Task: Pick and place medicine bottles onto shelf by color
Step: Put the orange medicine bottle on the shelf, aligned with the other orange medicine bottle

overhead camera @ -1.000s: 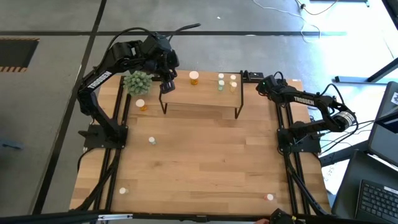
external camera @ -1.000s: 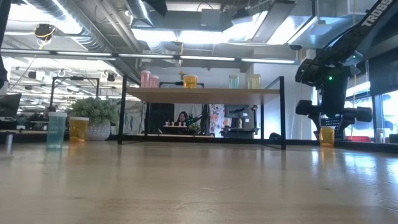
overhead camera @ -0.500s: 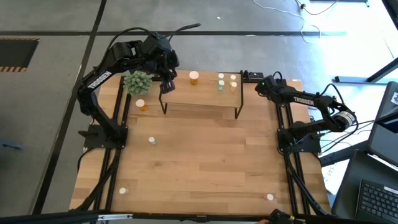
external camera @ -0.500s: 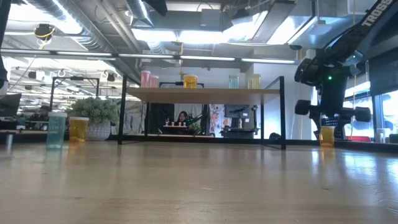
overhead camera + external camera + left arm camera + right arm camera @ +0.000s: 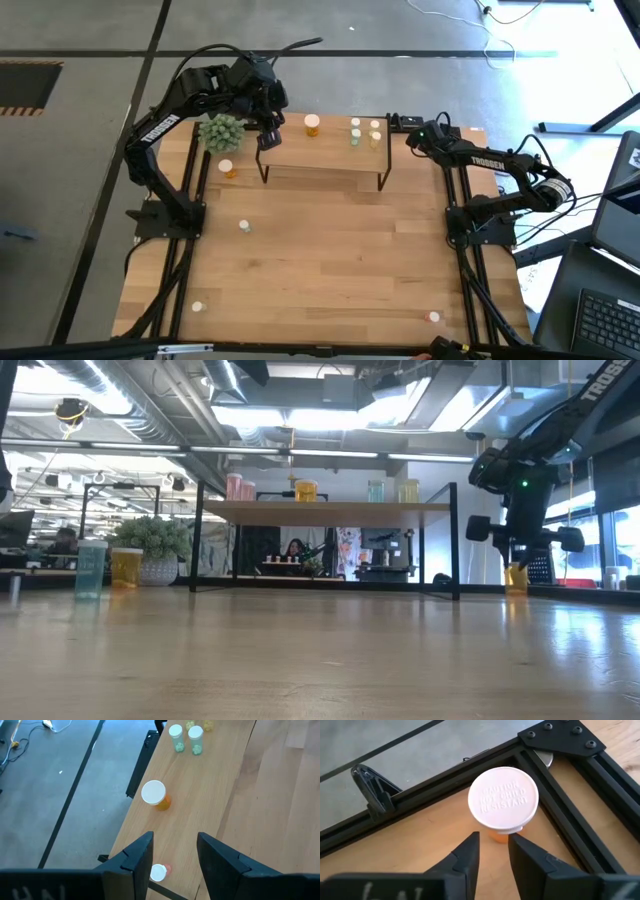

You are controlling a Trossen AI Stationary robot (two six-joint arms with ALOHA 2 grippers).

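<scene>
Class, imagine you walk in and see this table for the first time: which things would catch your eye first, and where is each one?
Probably the low wooden shelf at the table's far edge, with small bottles lined along its top. Next, the right gripper at the far right corner, hanging over an orange bottle with a white cap. Then the spiky green plant beside the shelf's left end, under the left arm, whose open left gripper hovers above that end.

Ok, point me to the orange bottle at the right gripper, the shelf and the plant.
orange bottle (image 5: 503,797), right wrist view, on its white cap.
shelf (image 5: 322,148), high view, on bare board.
plant (image 5: 220,132), high view, on its leaves.
</scene>
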